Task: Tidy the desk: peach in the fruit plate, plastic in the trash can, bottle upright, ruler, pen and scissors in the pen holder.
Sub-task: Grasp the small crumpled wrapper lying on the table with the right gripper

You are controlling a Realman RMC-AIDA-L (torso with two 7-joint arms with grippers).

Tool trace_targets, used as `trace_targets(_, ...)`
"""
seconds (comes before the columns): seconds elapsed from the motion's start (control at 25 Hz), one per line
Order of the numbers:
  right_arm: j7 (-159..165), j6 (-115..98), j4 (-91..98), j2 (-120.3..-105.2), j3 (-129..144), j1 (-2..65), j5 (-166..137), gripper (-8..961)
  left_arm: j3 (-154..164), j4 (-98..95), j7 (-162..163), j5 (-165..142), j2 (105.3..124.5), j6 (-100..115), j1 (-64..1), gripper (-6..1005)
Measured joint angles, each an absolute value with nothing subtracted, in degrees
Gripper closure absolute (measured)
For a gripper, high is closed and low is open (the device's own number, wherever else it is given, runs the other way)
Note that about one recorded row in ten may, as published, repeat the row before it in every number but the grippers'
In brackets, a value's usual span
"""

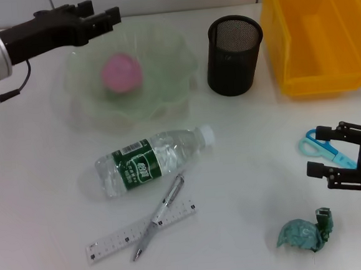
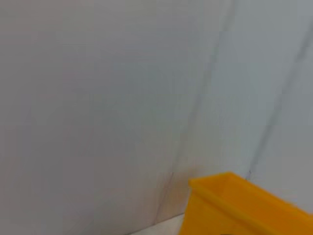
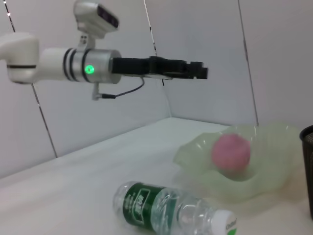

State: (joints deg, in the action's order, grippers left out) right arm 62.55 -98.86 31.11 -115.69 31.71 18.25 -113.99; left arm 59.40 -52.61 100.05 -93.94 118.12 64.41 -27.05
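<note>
One item is already home: the peach (image 1: pixel 122 72) sits in the fruit plate (image 1: pixel 176 85), so the likeliest next target, as I judge it, is either the scissors (image 1: pixel 322 147) or the plastic (image 1: pixel 304 233), both on the robot's right side of the desk (image 1: pixel 42 202). The scissors lie just beside the right gripper (image 1: pixel 332 154), partly hidden behind its fingers, blue handles toward the bottle side; the plastic wad lies nearer the robot than that gripper and apart from it. The right gripper's fingers stand spread with nothing between them. The left gripper (image 1: pixel 99 19) hangs in the air over the far rim of the fruit plate, well apart from everything still loose; its fingers look parted and empty. The bottle (image 1: pixel 151 162) lies on its side in the middle, cap pointing toward the trash can (image 1: pixel 317 43) side, its long axis slanting across the desk. Just nearer the robot, the pen (image 1: pixel 159 217) lies crossed over the ruler (image 1: pixel 141 230), touching it. The pen holder (image 1: pixel 235 54) stands between plate and trash can, so scissors taken by the right arm would travel a short way toward the far side. The white top is flat and open around each thing.
</note>
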Motion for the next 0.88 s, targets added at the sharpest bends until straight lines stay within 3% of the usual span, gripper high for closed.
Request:
trace_targets(0.16, 66.1, -99.1, 32.0, -115.7, 29.4, 19.5, -114.0, 228, 58.8, -52.1, 95.8, -90.5, 117.82, 70.5, -25.7, 270)
trace_targets(0.36, 84.0, -101.6, 43.8, -114.88, 30.0, 22.2, -115.9, 231, 57.1, -51.3, 88.2, -89.1, 117.51, 86.2, -23.1, 182)
trace_targets(0.48, 93.8, -106.4, 56.7, -115.15, 35.3, 23.8, -120.9, 233, 57.5, -45.9, 81.2, -93.8, 116.13, 98.5, -22.3, 164)
trace_targets(0.6, 100.1, -111.6, 69.6, -116.03, 42.5, 24.7, -127.1, 235, 57.0, -41.3, 78.0, -96.4, 115.63, 101.8, -22.3, 164)
trace_targets(0.68, 103.3, -114.6, 78.1, -117.22, 47.9, 25.1, -131.9, 236, 56.8, -38.9, 76.6, -96.7, 115.39, 101.9, -22.0, 164)
trace_targets(0.72, 105.6, -116.0, 84.8, -118.51, 53.1, 25.2, -136.4, 237, 56.8, -38.9, 76.6, -96.7, 115.39, 101.9, -22.0, 164)
trace_targets(0.88, 108.6, -115.6, 90.3, -119.49, 63.0, 24.7, -141.1, 239, 56.7, -36.6, 75.0, -96.7, 115.22, 101.8, -21.7, 165)
